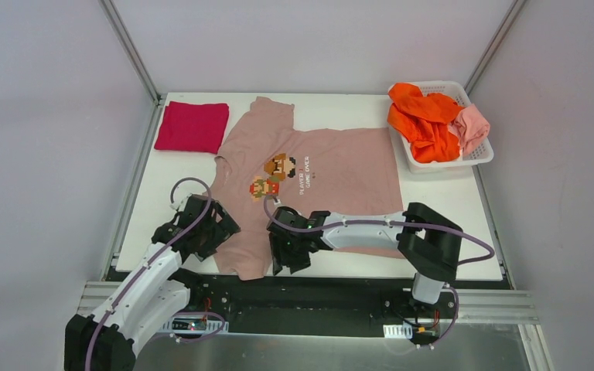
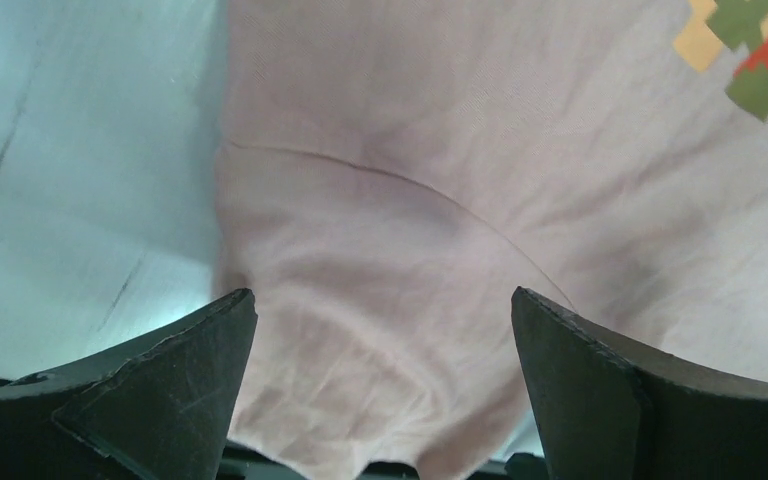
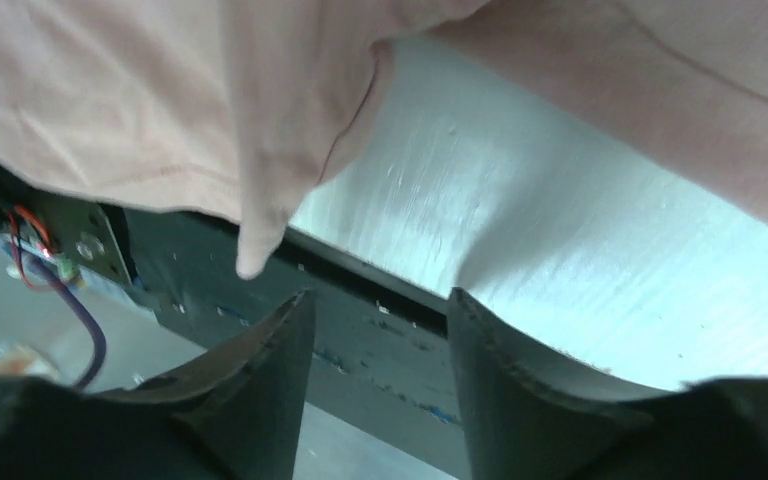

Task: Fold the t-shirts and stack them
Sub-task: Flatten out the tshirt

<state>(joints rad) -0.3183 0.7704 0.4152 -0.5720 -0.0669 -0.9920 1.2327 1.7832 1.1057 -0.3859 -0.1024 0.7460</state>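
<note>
While pink t-shirt (image 1: 348,166) lies spread, left jaws wide, right jaws parted.

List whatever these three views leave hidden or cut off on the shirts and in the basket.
- Top view: the left gripper and right gripper cover the near edge of the dusty-pink t-shirt.
- Top view: the orange tee and salmon tee hide the bottom of the basket.
- Top view: fold layers of the crimson tee go unseen from above.
- Left wrist view: the pixel print is cut off by the top right corner.
</note>
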